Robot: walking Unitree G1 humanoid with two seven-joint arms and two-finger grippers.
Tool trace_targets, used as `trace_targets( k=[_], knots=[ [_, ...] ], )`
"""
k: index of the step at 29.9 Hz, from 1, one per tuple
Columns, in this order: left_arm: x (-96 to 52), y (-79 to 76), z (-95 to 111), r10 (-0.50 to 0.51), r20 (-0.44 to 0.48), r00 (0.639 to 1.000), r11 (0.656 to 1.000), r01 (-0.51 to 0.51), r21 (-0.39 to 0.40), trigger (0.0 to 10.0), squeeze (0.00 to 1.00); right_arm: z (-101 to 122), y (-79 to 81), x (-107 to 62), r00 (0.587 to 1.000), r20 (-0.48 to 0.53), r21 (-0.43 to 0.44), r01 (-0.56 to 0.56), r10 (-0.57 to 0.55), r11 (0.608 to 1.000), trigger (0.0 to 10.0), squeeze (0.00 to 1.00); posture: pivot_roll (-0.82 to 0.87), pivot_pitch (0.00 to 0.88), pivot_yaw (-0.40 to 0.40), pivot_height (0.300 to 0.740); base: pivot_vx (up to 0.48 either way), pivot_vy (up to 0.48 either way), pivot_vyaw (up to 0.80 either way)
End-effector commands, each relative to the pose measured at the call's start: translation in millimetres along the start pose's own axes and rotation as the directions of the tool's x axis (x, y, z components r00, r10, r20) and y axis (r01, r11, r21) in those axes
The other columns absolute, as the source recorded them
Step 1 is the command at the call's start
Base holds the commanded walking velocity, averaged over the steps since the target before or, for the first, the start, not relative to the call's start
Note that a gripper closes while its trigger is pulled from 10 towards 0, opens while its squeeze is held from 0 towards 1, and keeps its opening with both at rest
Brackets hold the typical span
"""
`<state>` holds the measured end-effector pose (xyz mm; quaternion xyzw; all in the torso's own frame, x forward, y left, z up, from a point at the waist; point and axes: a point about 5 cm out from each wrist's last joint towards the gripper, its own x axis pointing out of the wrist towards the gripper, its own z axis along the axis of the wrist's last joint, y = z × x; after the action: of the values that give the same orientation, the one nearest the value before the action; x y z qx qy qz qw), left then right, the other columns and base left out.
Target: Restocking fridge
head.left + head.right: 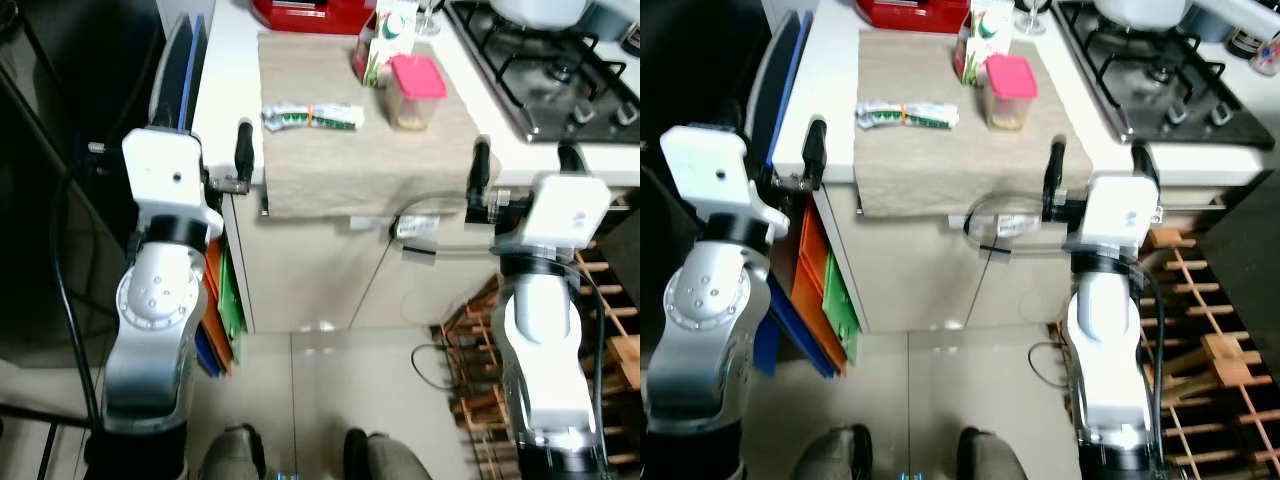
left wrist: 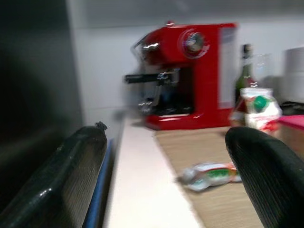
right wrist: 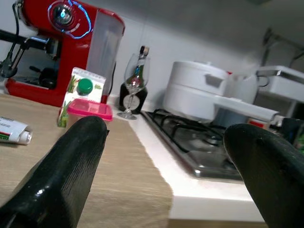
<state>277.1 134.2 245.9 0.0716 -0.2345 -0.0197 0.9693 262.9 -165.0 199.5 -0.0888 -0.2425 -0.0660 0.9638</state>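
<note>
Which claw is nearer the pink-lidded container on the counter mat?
Right. The right claw sits at the counter's front edge, in front of the container; the left claw is at the mat's far corner.

Your right gripper (image 3: 166, 156) has its fingers spread wide above the beige mat (image 3: 85, 175). Beyond them, a pink-lidded container (image 3: 89, 111) stands against a carton (image 3: 81, 92), near the mat's hob-side edge.

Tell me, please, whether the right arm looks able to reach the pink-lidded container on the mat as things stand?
Probably yes. The right end effector is open at the counter edge, and bare beige mat lies between it and the pink-lidded container; only the juice carton stands close behind.
</note>
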Motion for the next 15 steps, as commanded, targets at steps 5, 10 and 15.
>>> trace_targets(
  k=[5,10,15],
  knots=[
    [16.3,-24.2,-1.2,-0.063,0.014,0.998,0.998,0.063,-0.023,10.0,0.0,23.7,3.2,23.7,0.995,0.104,0.027,-0.001,-0.001,1.0,10.0,0.0,-0.09,0.065,-0.018,0.732,0.372,0.0,0.0],
    [27.3,-29.5,3.2,-0.052,0.048,0.997,0.999,0.053,-0.013,10.0,0.0,25.1,4.6,32.9,0.994,0.108,0.042,-0.014,0.01,0.999,10.0,0.0,-0.09,0.056,-0.018,0.732,0.48,0.0,0.0],
    [32.7,-30.2,2.6,-0.038,0.054,0.998,0.999,0.039,-0.021,10.0,0.0,23.3,8.8,39.9,0.995,0.097,0.058,-0.043,0.037,0.997,10.0,0.0,-0.1,0.055,-0.016,0.732,0.48,0.0,0.0]
  ],
)
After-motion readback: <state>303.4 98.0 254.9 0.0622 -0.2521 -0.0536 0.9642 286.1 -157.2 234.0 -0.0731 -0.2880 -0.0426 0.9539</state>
